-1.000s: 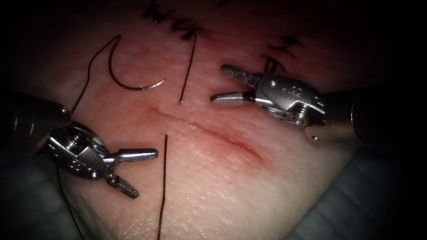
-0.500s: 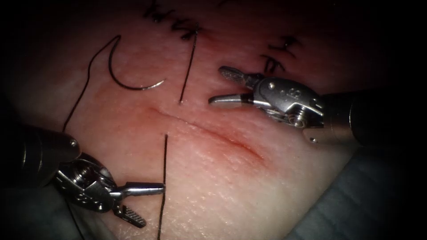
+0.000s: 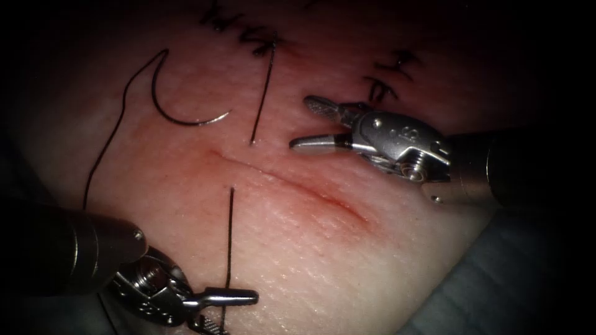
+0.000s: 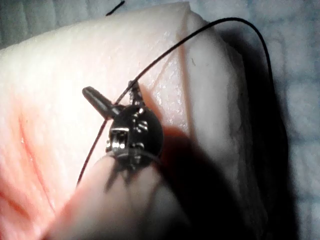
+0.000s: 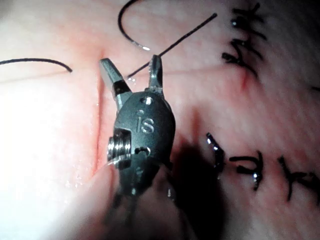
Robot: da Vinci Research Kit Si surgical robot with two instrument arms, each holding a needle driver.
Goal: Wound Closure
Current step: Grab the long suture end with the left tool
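Right wrist view read "is" on the right tool (image 5: 131,70), spread, empty; left tool (image 3: 231,309) spread around thread (image 3: 228,248); needle (image 3: 180,102) lay free on tissue (image 3: 310,260).

From above, light pools on the tissue (image 3: 298,248) at the centre and falls away to near black at the left and right edges, with my arms' shafts lost in shadow. Up close, my left claw (image 4: 112,97) casts a heavy dark shadow, and glare washes the tissue pale. My right claw (image 5: 131,72) is crisp, its shaft blurred.
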